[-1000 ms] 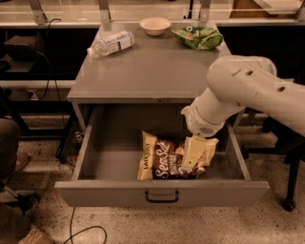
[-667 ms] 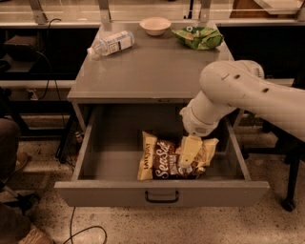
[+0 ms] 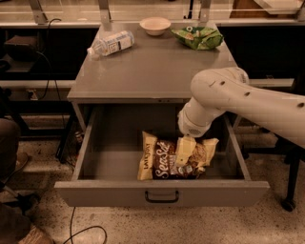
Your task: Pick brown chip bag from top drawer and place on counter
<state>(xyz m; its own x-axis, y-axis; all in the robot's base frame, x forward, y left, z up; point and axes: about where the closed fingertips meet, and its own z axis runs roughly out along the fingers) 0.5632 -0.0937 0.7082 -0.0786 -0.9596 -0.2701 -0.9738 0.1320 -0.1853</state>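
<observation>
Speckled terrazzo floor w/ black cable trailing bottom-left. Dark shelving behind, metal uprights along top edge. Black stand leg on caster at rt. Dim warm light. Gripper low, mid-frame.

My tool hangs over the bag lying front-right in the drawer; behind, bottle, bowl and second bag line the surface.

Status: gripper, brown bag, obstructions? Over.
Gripper low in open grey metal drawer, at crinkly dark-brown chip bag. Bag flat, not yet lifted. Clear plastic bottle, white bowl, green chip bag at grey counter's rear.
</observation>
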